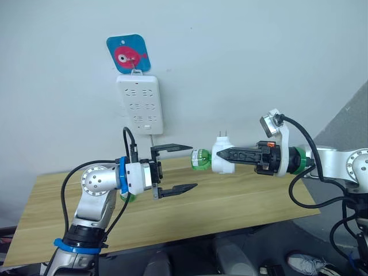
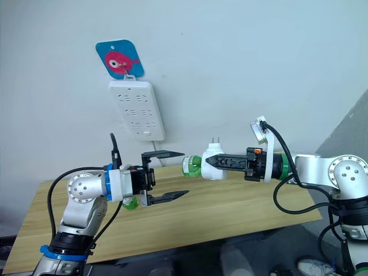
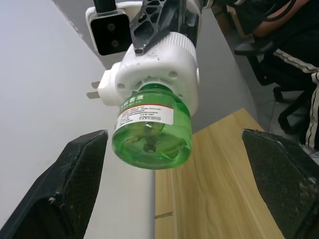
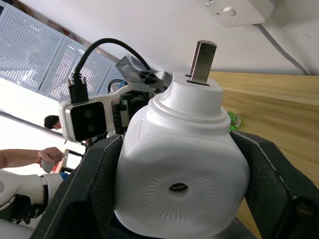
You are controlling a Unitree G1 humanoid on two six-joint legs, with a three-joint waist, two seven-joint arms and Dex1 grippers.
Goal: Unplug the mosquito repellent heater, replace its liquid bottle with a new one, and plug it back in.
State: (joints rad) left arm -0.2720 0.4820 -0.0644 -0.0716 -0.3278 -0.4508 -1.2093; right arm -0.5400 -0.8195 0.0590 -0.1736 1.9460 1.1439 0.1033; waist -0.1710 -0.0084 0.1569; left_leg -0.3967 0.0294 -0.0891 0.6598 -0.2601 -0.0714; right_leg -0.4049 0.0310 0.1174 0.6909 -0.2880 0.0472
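A white wall rises behind the wooden table, with a power strip at 11 o'clock. The right gripper clamps the heater above the table, lying sideways, prongs up, its green bottle pointing at 9 o'clock toward the spread, empty left gripper.

A robotics test room is suggested: a wooden table is set against a bare white wall, where a white power strip is hung under a fish-print hook. A seated person is glimpsed nearby.
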